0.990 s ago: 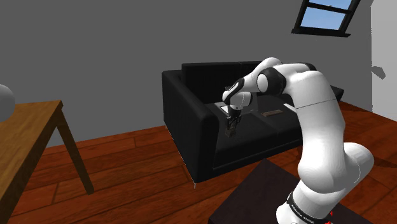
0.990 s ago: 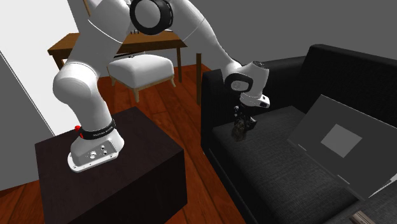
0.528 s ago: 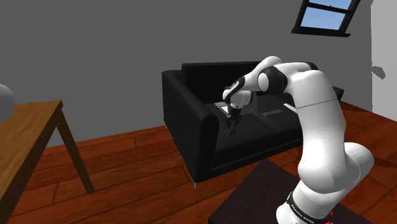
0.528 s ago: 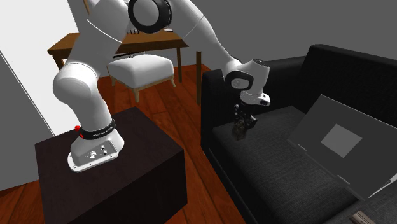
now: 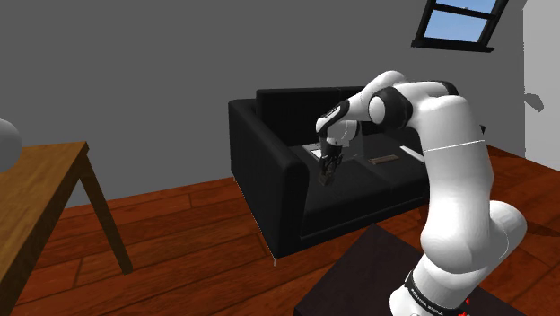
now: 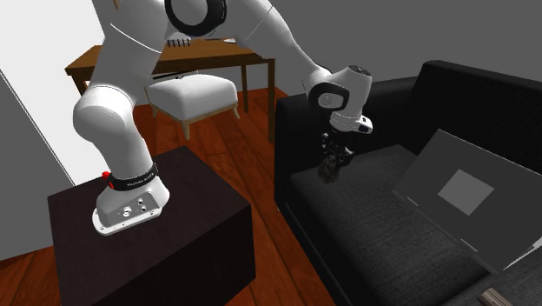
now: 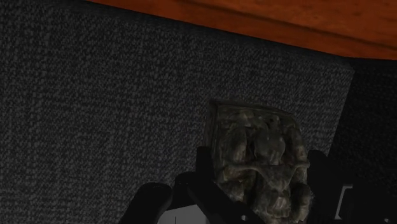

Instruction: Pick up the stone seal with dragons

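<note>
The wooden floor (image 5: 179,242) is laid in glossy red-brown planks and takes up the lower left of the shoulder view. A black sofa (image 5: 269,179) stands on it in the middle of that view, boxy in shape with squared arms. Close up, its seat is a coarse, dark woven fabric.

The white arm (image 5: 449,179) has smooth rounded segments and dark joints. It rises from the lower right of the shoulder view and bends left over the sofa seat. Its base sits on the stand (image 6: 174,252), a dark, plain-sided box at the lower left of the second exterior view.

A brown wooden table (image 5: 36,197) with slanted legs is at the left edge of the shoulder view. A flat grey panel (image 6: 460,191) with a paler square at its centre lies on the seat at the right of the second exterior view. A white cushioned stool (image 6: 193,94) on thin wooden legs stands in that view's upper left. A slanted window (image 5: 458,22) showing blue sky is at the top right of the shoulder view.

The black gripper (image 6: 330,162) points down over the seat's front corner, near the sofa arm. Its fingers (image 7: 202,172) are clamped against either side of the stone seal (image 7: 257,159). The seal is a blocky, mottled grey-green piece with lumpy carved relief. Whether it touches the cushion I cannot tell.
</note>
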